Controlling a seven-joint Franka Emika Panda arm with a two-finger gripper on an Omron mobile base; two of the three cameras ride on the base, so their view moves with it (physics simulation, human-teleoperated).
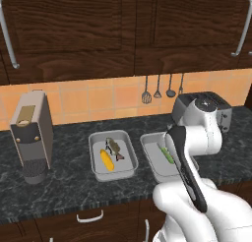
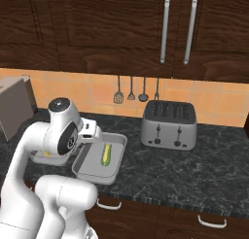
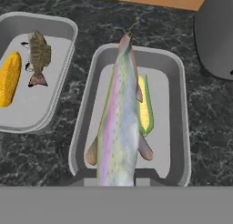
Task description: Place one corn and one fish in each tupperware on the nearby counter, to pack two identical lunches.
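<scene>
Silvery fish (image 3: 119, 127) apparently in gripper (image 3: 117, 178), above right tupperware (image 3: 178, 127)

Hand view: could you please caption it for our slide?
Gripper holds pale fish above the husked-corn tupperware.

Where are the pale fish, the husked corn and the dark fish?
pale fish (image 3: 119, 123), hand view, mid-body, held in the gripper above the right tray.
husked corn (image 3: 145, 107), hand view, yellow kernels beside the fish.
dark fish (image 3: 39, 54), hand view, its body, in the left tray.

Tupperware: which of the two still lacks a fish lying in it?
The tray next to the toaster, tupperware, holding only husked corn. The other tray has dark fish plus plain corn.
</scene>
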